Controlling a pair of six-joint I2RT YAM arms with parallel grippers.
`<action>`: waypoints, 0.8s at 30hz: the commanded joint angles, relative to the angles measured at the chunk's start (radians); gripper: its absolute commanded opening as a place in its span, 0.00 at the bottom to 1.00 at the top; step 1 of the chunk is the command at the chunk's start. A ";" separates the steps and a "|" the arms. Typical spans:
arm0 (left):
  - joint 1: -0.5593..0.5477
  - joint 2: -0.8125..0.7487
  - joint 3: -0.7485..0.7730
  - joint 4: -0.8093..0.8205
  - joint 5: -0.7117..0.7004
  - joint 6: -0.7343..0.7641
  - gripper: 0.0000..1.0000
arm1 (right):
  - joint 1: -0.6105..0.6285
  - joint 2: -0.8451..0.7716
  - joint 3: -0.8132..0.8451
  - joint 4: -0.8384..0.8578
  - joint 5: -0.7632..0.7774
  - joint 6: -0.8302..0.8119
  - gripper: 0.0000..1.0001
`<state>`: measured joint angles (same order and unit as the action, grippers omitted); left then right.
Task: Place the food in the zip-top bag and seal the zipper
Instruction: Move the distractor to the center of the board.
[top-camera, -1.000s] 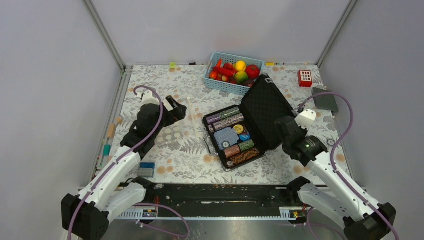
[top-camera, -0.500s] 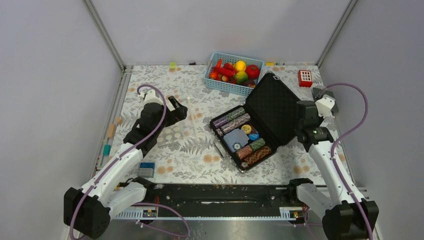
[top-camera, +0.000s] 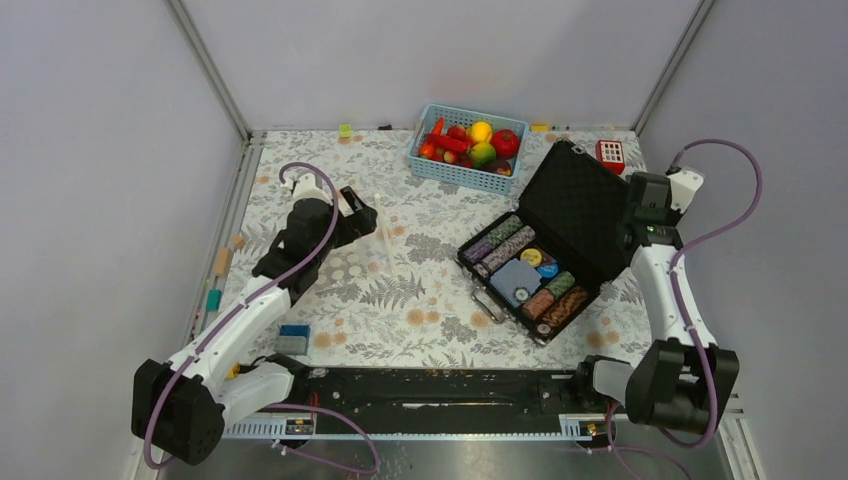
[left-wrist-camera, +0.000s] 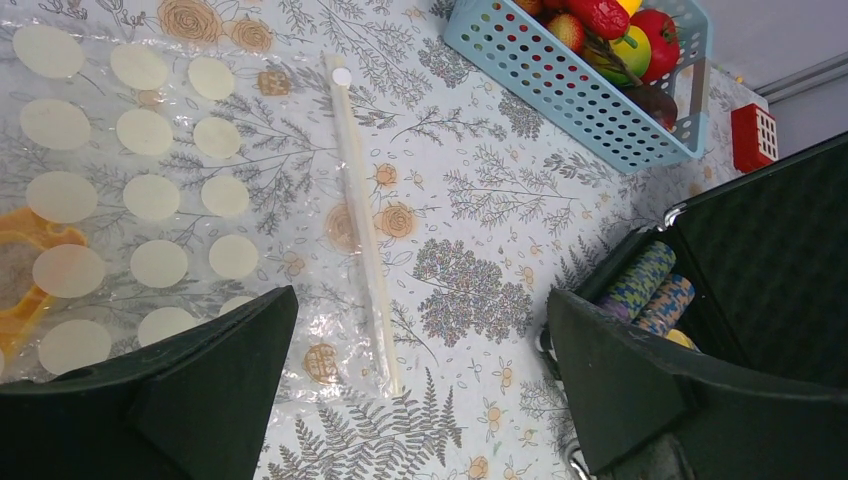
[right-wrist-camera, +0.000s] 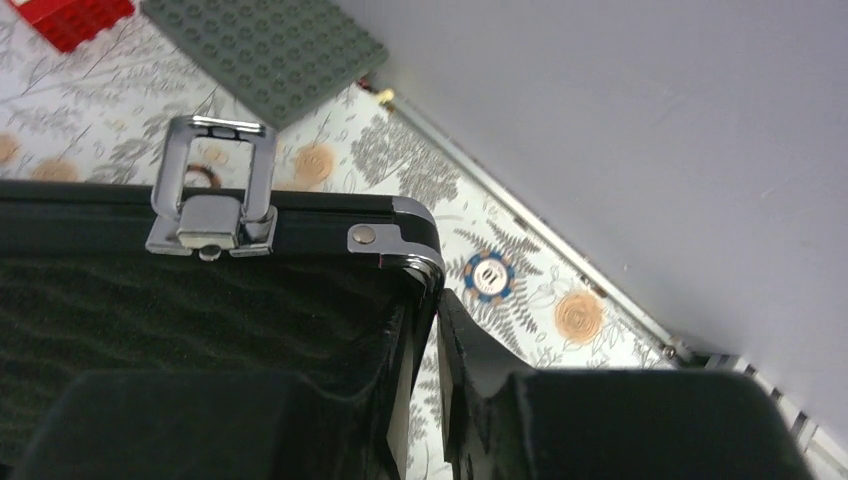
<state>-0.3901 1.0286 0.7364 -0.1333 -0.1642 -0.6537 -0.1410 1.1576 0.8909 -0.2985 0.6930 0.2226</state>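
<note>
Seen from above, a patterned counter (top-camera: 400, 310) holds a blue basket (top-camera: 450, 175) at the upper middle of the frame, and all the food (top-camera: 470, 140) is piled inside it. The zip-top bag (left-wrist-camera: 130, 190) lies flat and empty at centre left, well apart from the basket, with its zipper (left-wrist-camera: 362, 225) running along the edge nearest the middle. The left end effector (left-wrist-camera: 420, 390) hangs well above the bag with its fingers spread wide and holding nothing. At the right, an open black case (top-camera: 520, 280) of chip stacks sits with its lid (top-camera: 580, 215) raised, and the right end effector (right-wrist-camera: 428, 360) is pinched on that lid's corner edge. The likely troubles are these: the thin lid edge could slip from so narrow a pinch and drop, jolting the chips loose, or the case could knock the red brick (top-camera: 610, 155) beside it. The limp bag may slide or stay pressed shut when touched, and the glossy round food could squirt out of a grip and roll away.
</note>
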 joint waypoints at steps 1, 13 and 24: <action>0.001 0.021 0.056 0.065 -0.031 0.013 0.99 | -0.101 0.068 0.170 0.242 0.194 -0.138 0.00; 0.002 0.118 0.113 0.047 -0.042 0.020 0.99 | -0.217 0.278 0.308 0.410 0.165 -0.275 0.00; 0.002 0.198 0.182 0.011 -0.035 0.016 0.99 | -0.238 0.455 0.478 0.421 0.138 -0.340 0.04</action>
<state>-0.3901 1.2049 0.8494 -0.1329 -0.1875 -0.6506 -0.3428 1.6218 1.2232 -0.0708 0.7128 -0.0463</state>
